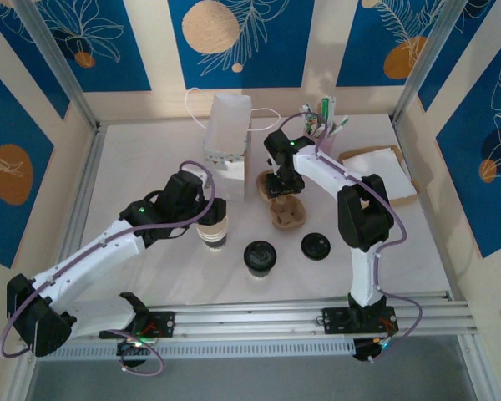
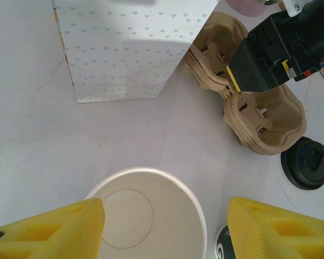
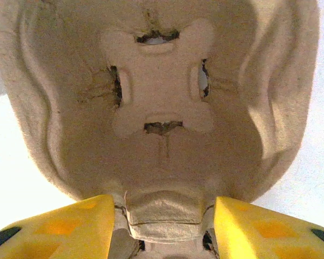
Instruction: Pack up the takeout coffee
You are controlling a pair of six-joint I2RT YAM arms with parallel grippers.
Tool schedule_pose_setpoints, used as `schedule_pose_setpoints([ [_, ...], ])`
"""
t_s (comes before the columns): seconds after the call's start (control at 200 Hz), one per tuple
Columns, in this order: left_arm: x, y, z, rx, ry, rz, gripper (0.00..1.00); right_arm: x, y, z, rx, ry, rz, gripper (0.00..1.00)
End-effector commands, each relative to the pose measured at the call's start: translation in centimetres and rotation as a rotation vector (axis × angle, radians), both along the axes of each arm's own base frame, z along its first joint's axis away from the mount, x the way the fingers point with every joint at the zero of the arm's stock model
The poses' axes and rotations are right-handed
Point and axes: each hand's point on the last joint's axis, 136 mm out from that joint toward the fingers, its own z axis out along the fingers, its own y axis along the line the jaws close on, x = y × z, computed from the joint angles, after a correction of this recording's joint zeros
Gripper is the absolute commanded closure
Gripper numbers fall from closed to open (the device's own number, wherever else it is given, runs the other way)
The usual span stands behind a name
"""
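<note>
One half-open right hand (image 3: 163,208) astride carrier (image 3: 162,108)

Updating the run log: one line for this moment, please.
left gripper: open over lidless cup | right gripper: astride cup carrier ridge, grip unclear | takeout coffee: standing free, untouched

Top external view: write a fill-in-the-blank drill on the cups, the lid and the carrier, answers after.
The cream paper cup between the left gripper's fingers has no ____.
In the top view, the loose flat black plastic lid lies to the ____ of the takeout coffee, a black-lidded paper cup.
The right gripper hangs over the ridge between the brown pulp cup carrier's ____ wells.
Answers: lid; right; two.
</note>
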Motion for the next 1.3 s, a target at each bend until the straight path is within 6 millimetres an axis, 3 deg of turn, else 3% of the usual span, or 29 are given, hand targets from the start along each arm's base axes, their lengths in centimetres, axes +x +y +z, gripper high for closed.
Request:
schedule_pose_setpoints([
  [0.0, 0.1, 0.3, 0.4, -0.015, -0.022, -0.008, 0.38, -0.1, 0.8, 0.3, 0.011, 0.016, 0.028, 0.48],
  [0.605, 0.3, 0.7, 0.0, -0.023, -0.011, -0.004, 0.38, -0.7, 0.5, -0.6, -0.018, 0.053, 0.025, 0.51],
  [1.295, 0.4, 0.5, -0.1, -0.034, -0.004, -0.003, 0.38, -1.2, 0.1, -0.3, -0.037, 0.057, 0.043, 0.53],
])
